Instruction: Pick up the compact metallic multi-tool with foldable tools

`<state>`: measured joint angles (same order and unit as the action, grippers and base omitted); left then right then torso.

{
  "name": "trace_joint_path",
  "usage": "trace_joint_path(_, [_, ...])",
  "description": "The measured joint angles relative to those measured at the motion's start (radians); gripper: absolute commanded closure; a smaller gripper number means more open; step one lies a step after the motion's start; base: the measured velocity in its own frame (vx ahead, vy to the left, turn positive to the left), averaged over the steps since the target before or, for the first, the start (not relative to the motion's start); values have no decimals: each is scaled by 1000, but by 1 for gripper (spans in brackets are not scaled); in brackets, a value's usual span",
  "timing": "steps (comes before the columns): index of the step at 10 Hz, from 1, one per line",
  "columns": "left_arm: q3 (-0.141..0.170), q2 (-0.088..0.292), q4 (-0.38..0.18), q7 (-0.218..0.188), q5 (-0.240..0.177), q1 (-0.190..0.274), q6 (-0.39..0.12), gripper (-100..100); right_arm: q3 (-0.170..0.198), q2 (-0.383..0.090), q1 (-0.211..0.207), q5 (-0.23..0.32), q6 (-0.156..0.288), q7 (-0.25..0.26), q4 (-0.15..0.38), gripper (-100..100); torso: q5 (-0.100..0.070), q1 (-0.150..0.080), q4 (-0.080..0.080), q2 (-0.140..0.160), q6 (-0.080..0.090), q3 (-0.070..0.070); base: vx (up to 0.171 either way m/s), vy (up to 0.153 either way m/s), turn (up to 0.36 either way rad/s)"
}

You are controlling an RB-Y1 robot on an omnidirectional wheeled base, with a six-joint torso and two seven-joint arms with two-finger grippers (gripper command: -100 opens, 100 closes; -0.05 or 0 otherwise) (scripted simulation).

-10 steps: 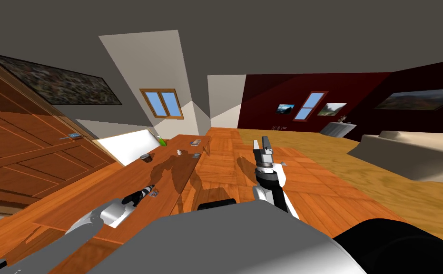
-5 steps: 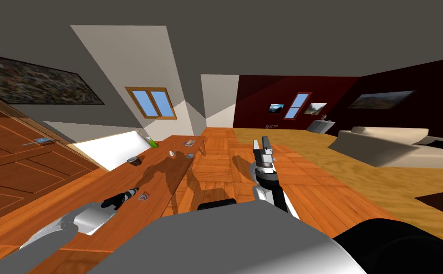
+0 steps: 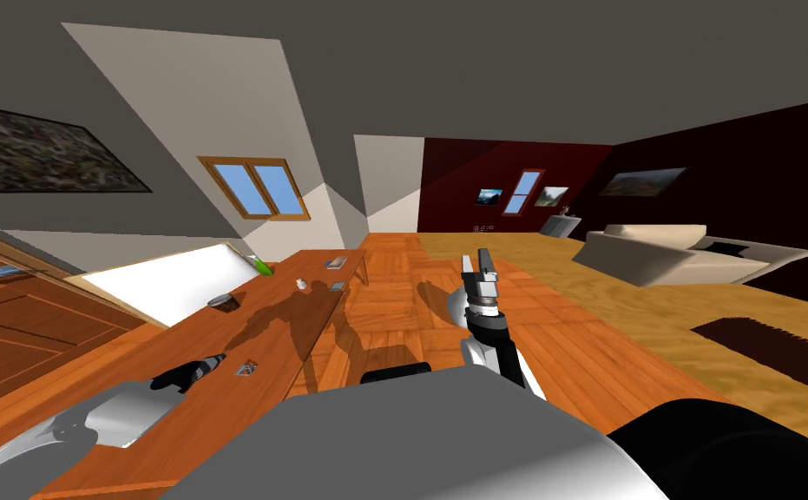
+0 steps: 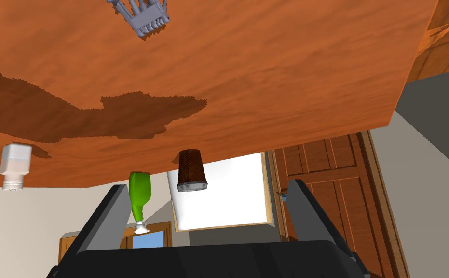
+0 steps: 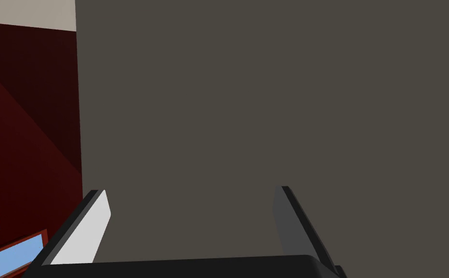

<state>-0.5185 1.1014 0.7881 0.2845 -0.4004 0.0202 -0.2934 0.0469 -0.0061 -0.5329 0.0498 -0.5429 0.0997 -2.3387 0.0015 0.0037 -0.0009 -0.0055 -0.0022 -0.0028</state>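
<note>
The left gripper [image 4: 208, 187] is held wide and empty; the multi-tool [image 4: 143, 19] is seen ahead of it on the desk [image 4: 276, 72].

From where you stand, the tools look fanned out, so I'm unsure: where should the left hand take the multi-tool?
Probably the blocky body of the multi-tool, not the thin tools fanning from one end. It seems to lie flat on the wooden table, so bring the open left hand down from above and close across the body's narrow width.
</note>
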Motion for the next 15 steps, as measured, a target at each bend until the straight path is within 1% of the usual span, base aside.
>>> trace_joint_path(1, [17, 2, -17, 19, -8, -14, -9, -100, 0, 0, 0, 0, 0, 0, 0, 0, 0, 1, 0, 0, 0, 0, -38, 4, -216])
trace_joint_path(2, [56, 13, 13, 27, 4, -46, -42, -100, 0, 0, 0, 0, 0, 0, 0, 0, 0, 2, 0, 0, 0, 0, -28, 9, -52])
trace_joint_path(3, [50, 16, -6, 49, -24, -32, -54, -100, 0, 0, 0, 0, 0, 0, 0, 0, 1, 2, 0, 0, -1, 0, -21, 7, -102])
trace_joint_path(4, [51, 23, -26, 79, -57, -35, -55, -100, 0, 0, 0, 0, 0, 0, 0, 0, 1, 2, 0, -1, 0, 0, -28, 21, -191])
trace_joint_path(5, [67, 22, -35, 104, -76, -41, -73, -100, 0, 0, 0, 0, 0, 0, 0, 0, 1, 3, 0, -1, 0, 0, -21, 23, -103])
trace_joint_path(6, [74, 21, -42, 121, -88, -37, -88, -100, 0, 0, 0, 0, 0, 0, 0, 0, 1, 3, 0, -1, 0, -1, -18, 25, -155])
trace_joint_path(7, [99, 20, -28, 122, -81, -58, -111, -100, 0, 0, 0, 0, 0, 0, 0, 0, 1, 3, 0, -1, 0, -1, -27, 42, -208])
trace_joint_path(8, [121, 22, -27, 137, -104, -71, -137, -100, 0, 0, 0, 0, 0, 0, 0, 0, 1, 4, 0, -1, 0, 0, -28, 60, -209])
trace_joint_path(9, [157, 26, 9, 134, -104, -104, -178, -100, 0, 0, 0, 0, 0, 0, 0, 0, 1, 6, 0, -1, 0, 0, -27, 45, -60])
trace_joint_path(10, [164, 23, -3, 147, -122, -98, -198, -100, 0, 0, 0, 0, 0, 0, 0, 0, 1, 5, 0, -1, -1, 0, -25, 39, -125])
trace_joint_path(11, [174, 15, -29, 177, -154, -93, -209, -100, 0, 0, 0, 0, 0, 0, 0, 0, 1, 5, 0, -1, 0, -1, -32, 65, -212])
trace_joint_path(12, [192, 6, -53, 212, -193, -90, -226, -100, 0, 0, 0, 0, 0, 0, 0, 0, 2, 6, 0, -1, 0, 0, -22, 59, -75])
trace_joint_path(13, [206, 4, -37, 213, -192, -102, -249, -100, 0, 0, 0, 0, 0, 0, 0, 0, 2, 6, 0, -1, -1, -1, -24, 52, -107])
trace_joint_path(14, [228, 2, -18, 206, -201, -120, -279, -100, 0, 0, 0, 0, 0, 0, 0, 0, 2, 6, 0, -1, 0, -1, -34, 82, -214])
trace_joint_path(15, [247, -16, -42, 227, -230, -114, -302, -100, 0, 0, 0, 0, 0, 0, 0, 0, 2, 7, 0, -1, 0, -1, -29, 68, -86])
